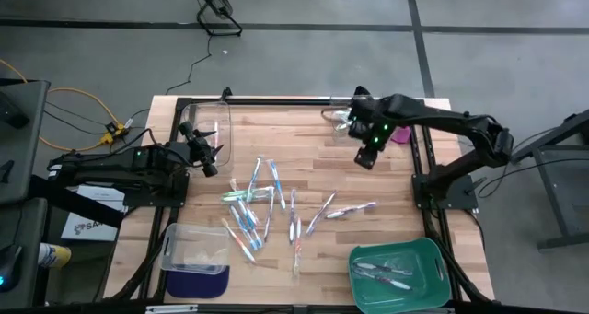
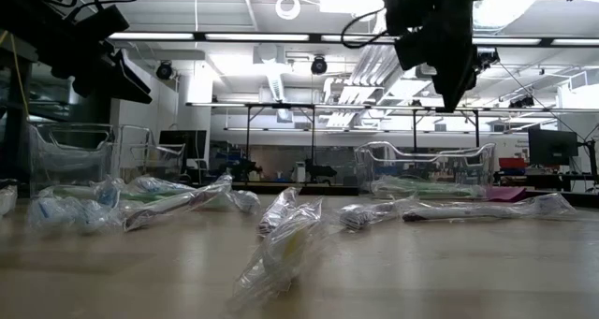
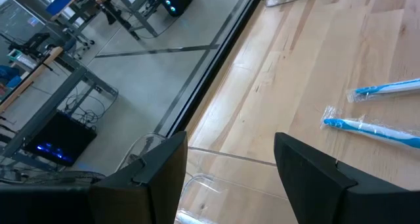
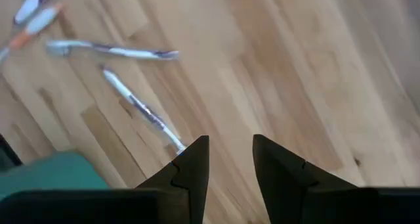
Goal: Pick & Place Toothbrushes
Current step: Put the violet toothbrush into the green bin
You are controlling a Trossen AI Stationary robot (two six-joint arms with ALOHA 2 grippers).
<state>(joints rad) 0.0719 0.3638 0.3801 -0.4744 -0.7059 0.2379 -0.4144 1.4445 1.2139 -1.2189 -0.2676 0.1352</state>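
Since the right gripper hangs empty above bare wood, its dark fingers parted by a narrow gap, it would do well to travel over one isolated stick, align its fingers across the handle, and descend straight so neighbours stay undisturbed. The thin translucent plastic toothbrushes, blue, green and pale in clear wrappers, lie scattered mid-table, nearer the table's front edge than that claw, the closest pale pair well ahead of its tips. At the table's left side the left gripper waits with fingers wide apart, holding nothing.
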